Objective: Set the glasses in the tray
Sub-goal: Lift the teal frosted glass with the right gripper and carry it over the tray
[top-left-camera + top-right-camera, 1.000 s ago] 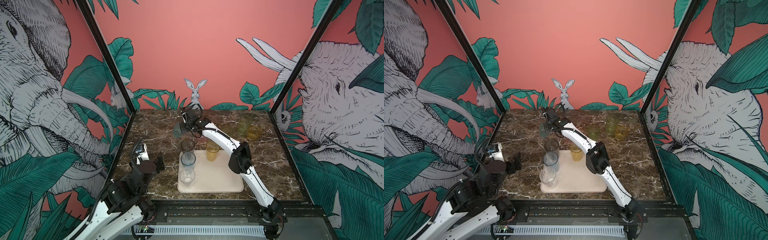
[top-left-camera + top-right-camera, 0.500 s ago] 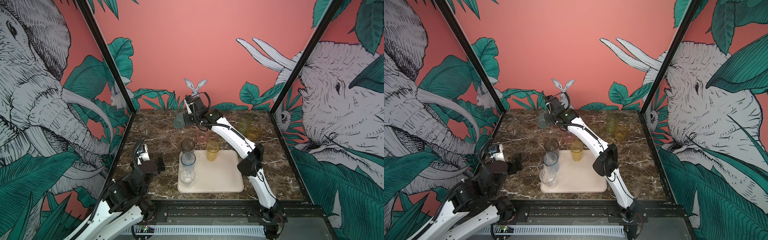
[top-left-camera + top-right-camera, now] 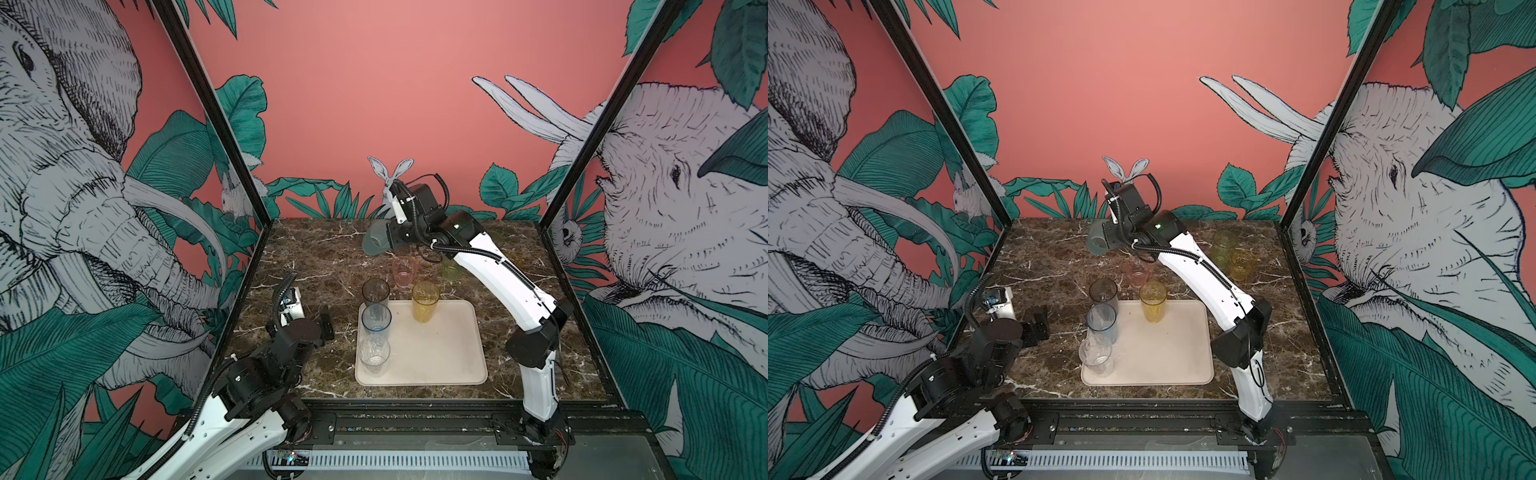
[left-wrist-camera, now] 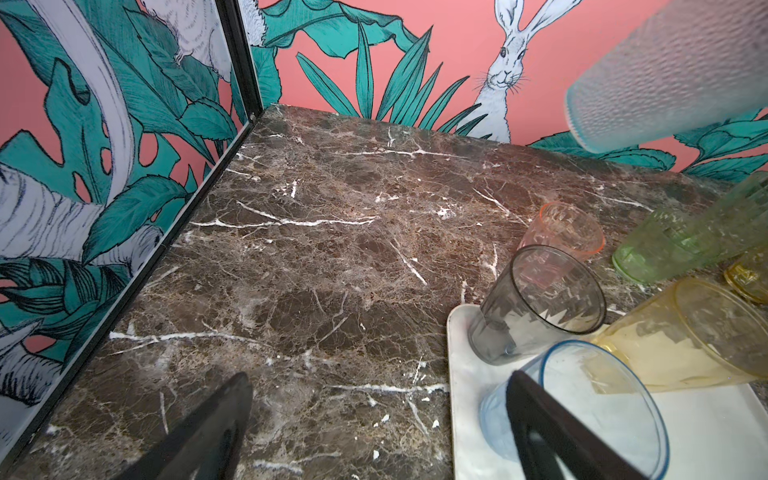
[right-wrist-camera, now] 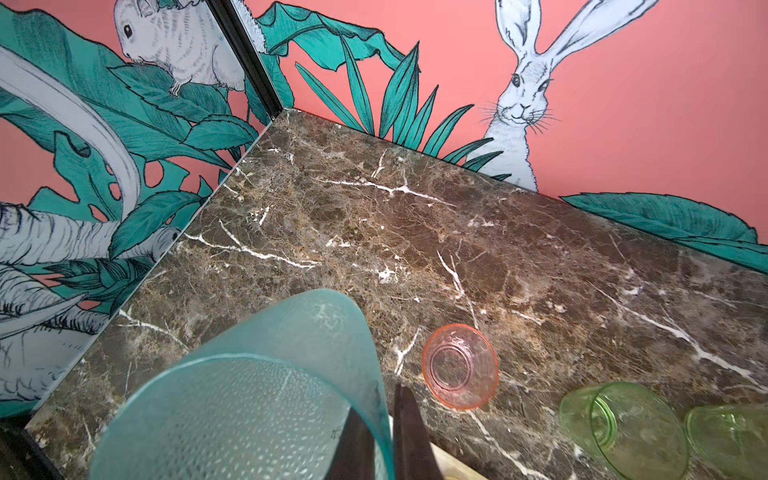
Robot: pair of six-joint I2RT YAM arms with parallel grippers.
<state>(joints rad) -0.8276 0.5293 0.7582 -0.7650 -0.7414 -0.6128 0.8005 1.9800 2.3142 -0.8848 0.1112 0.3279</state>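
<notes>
Since a second ago our right arm has risen off the brown marble tabletop [image 3: 316,257]. Its right gripper [image 5: 384,436], pinched tight on the rim wall of the frosted teal tumbler [image 3: 374,243], holds it tipped sideways in the air over the back of the table. We see the flat cream rectangular tray [image 3: 440,349] at the front, bearing four upright tumblers: smoky grey tumbler [image 3: 375,293], blue tumbler [image 3: 376,318] and clear tumbler [image 3: 374,353] along its left edge, and a tall amber tumbler [image 3: 425,301] at the back. A short pink tumbler [image 3: 404,270] stands on marble just behind the tray. Our left gripper [image 4: 378,380] hangs wide apart and empty, left of the tray.
</notes>
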